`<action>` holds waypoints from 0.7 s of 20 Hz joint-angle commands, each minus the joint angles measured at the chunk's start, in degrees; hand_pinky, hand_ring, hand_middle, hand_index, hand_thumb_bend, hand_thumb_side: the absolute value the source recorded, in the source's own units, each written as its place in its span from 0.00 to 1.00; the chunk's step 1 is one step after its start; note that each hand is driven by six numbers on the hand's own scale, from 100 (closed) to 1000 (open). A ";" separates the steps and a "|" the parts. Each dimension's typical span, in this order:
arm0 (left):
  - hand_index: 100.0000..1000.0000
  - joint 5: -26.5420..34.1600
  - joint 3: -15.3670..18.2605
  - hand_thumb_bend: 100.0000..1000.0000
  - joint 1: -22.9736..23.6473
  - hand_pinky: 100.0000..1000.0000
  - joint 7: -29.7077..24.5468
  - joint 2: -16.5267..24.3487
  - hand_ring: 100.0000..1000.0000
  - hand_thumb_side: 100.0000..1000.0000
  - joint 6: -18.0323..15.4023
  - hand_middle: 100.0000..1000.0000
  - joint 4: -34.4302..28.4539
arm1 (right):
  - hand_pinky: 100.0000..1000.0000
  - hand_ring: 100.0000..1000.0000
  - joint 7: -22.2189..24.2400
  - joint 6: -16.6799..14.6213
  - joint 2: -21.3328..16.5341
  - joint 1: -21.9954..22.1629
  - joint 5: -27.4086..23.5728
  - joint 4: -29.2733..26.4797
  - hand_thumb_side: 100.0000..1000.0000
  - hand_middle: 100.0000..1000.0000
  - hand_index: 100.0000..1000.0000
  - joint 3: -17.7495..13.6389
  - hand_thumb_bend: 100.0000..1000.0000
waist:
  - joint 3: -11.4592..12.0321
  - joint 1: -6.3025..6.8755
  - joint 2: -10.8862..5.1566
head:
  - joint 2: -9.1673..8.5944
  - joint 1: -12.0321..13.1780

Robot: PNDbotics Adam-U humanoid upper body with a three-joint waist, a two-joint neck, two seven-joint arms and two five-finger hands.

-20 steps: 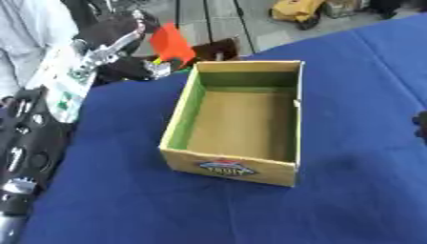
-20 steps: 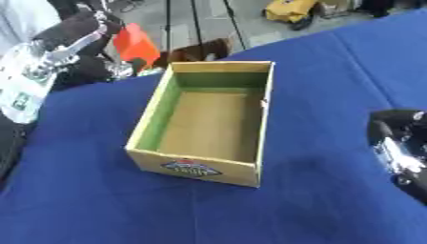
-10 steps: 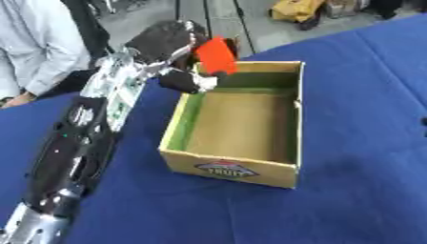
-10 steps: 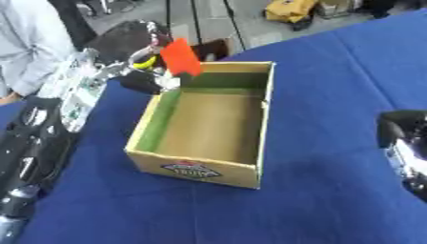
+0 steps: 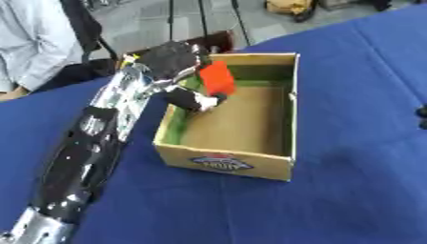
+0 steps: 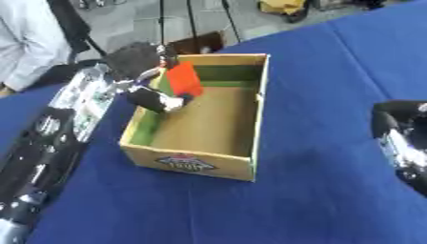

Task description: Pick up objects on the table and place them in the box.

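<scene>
An open cardboard box with a green inner lining stands on the blue table. My left hand hangs over the box's far left corner, its fingers curled round a red-orange block. The block is tilted and sits just inside the box's left wall, above the brown floor. My right hand shows at the right edge of the right eye view, low over the table and apart from the box; whether it is open or curled is not visible.
The blue cloth table stretches all round the box. Beyond its far edge are tripod legs, a yellow thing on the floor and a seated person at the upper left.
My left arm has swung right and down, carrying the red-orange block from outside the box's far left corner to over its inside. The view has also shifted a little.
</scene>
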 commanded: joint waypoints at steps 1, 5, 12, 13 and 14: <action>0.56 -0.21 -0.18 0.00 -0.80 0.00 0.31 0.38 0.13 0.84 -1.14 0.48 0.27 | 0.84 0.78 -0.22 0.13 -0.04 -0.86 -0.21 -1.30 0.40 0.47 0.68 0.01 0.11 | -0.08 -0.82 -0.97 | 0.67 0.33; 0.70 -0.50 -0.48 0.24 -0.88 0.00 0.86 -0.12 0.21 0.80 -2.40 0.62 0.82 | 0.84 0.78 -0.39 0.18 -0.02 -1.03 -0.26 -1.27 0.40 0.47 0.68 -0.03 0.11 | -0.16 -0.92 -0.75 | 0.47 0.77; 1.00 -1.36 -0.39 0.86 -0.83 0.36 -0.64 -0.08 0.66 0.93 -3.46 0.97 -0.91 | 0.84 0.78 -0.77 0.25 0.03 -1.01 -0.44 -1.26 0.40 0.47 0.68 -0.09 0.11 | 0.02 -1.05 -0.83 | -0.30 0.89; 1.00 -1.38 -0.20 0.91 -0.83 0.44 -0.53 -0.05 0.71 0.98 -3.04 0.97 -1.25 | 0.84 0.78 -0.86 0.26 0.04 -1.00 -0.48 -1.27 0.40 0.47 0.68 -0.09 0.11 | 0.04 -1.07 -0.87 | -0.37 0.87; 1.00 -1.20 0.24 0.97 -0.85 0.52 0.18 -0.04 0.76 1.00 -2.21 0.97 -1.73 | 0.84 0.78 -0.95 0.28 0.06 -0.95 -0.52 -1.27 0.40 0.47 0.68 -0.10 0.10 | 0.09 -1.10 -0.93 | -0.43 0.83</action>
